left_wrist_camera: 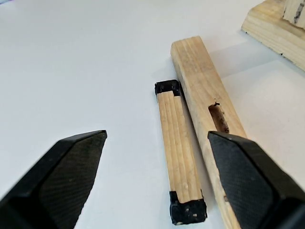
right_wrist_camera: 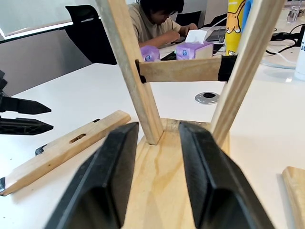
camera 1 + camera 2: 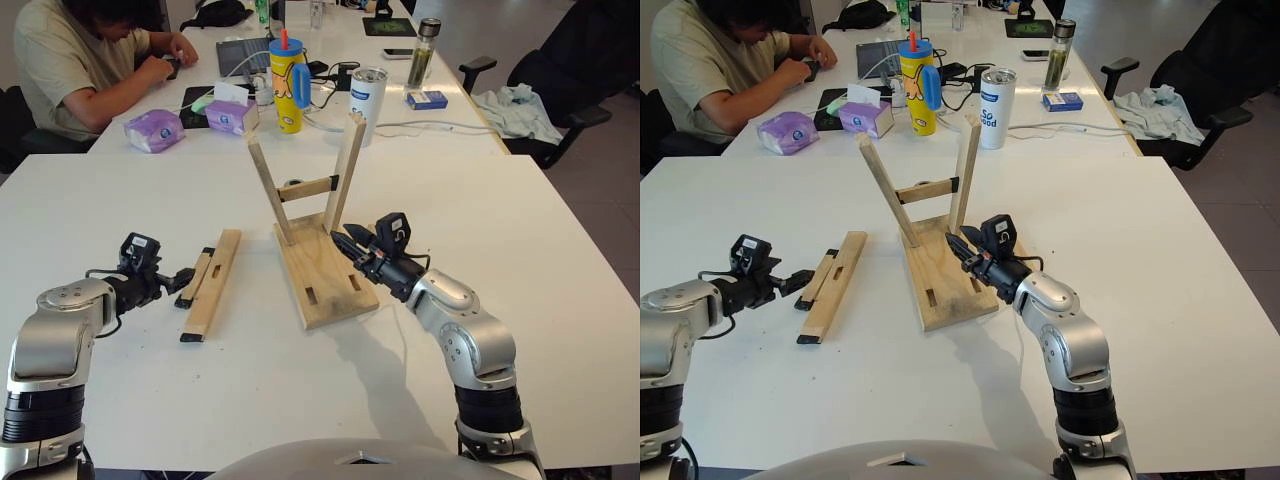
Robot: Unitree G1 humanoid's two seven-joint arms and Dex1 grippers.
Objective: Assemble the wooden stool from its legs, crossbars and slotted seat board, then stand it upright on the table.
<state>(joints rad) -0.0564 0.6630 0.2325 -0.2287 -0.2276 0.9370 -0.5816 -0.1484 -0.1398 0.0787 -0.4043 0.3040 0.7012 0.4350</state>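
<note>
Jaws on my left arm stand wide apart and grip nothing; they sit low over the white counter [image 3: 520, 240] and point to my right at the near half of the loose crossbar [image 3: 195, 277], just beside it. That short, black-tipped crossbar lies flat, touching or nearly touching the loose leg [image 3: 215, 282]. Both have their long axes running away from me, far ends swung a little to the right, and the leg's slot faces up. Right jaws are parted only slightly and hold nothing; they hover low over the seat board [image 3: 325, 285] and point away from me and leftward at the feet of the two standing legs. The board lies flat in the middle of the counter, long axis running away from me. At its far end the left leg [image 3: 268, 185] leans left and the right leg [image 3: 347, 165] leans slightly right, joined by a roughly level crossbar [image 3: 308, 188].
</note>
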